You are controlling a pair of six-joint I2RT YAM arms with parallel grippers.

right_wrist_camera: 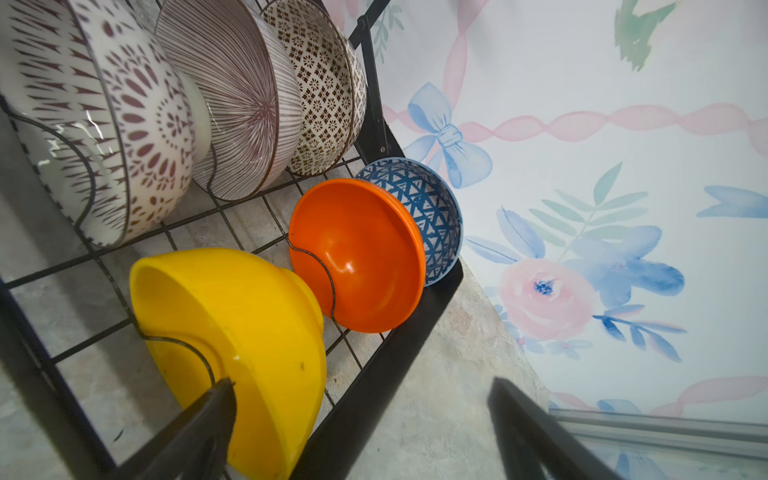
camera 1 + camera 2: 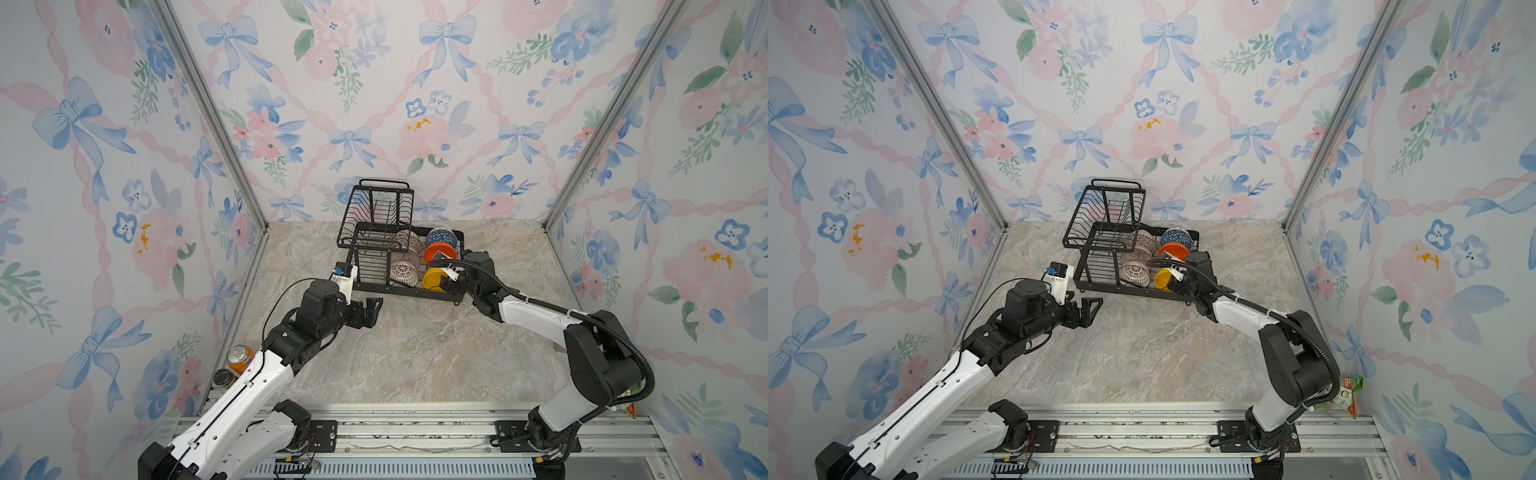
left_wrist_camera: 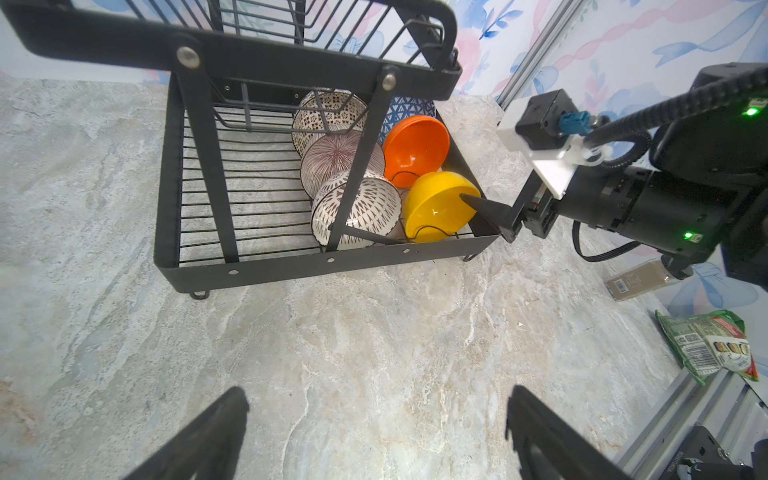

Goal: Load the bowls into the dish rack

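1. Six bowls (image 3: pixel 328 153) stand on edge in the lower tray of the dish rack (image 2: pixel 409 293), which sits toward the far edge of the desk (image 2: pixel 415 357).
2. Along the tray's right edge, the yellow bowl (image 1: pixel 249 340) is at the near corner. The orange bowl (image 1: pixel 357 257) is behind it, and the blue geometric bowl (image 1: pixel 436 216) is at the far corner.
3. Just beside them runs a second row: the black-and-white patterned bowl (image 1: pixel 137 124) nearest, then the pink-striped bowl (image 1: pixel 245 99), then the lattice bowl (image 1: pixel 324 95) farthest.
4. The right gripper (image 1: pixel 361 386) has its jaws wide apart and grips nothing. One finger is at the yellow bowl's side and the other is outside the tray's right wall.
5. The left gripper (image 3: pixel 378 399) is also spread and empty, over bare desk just before the tray's near edge.
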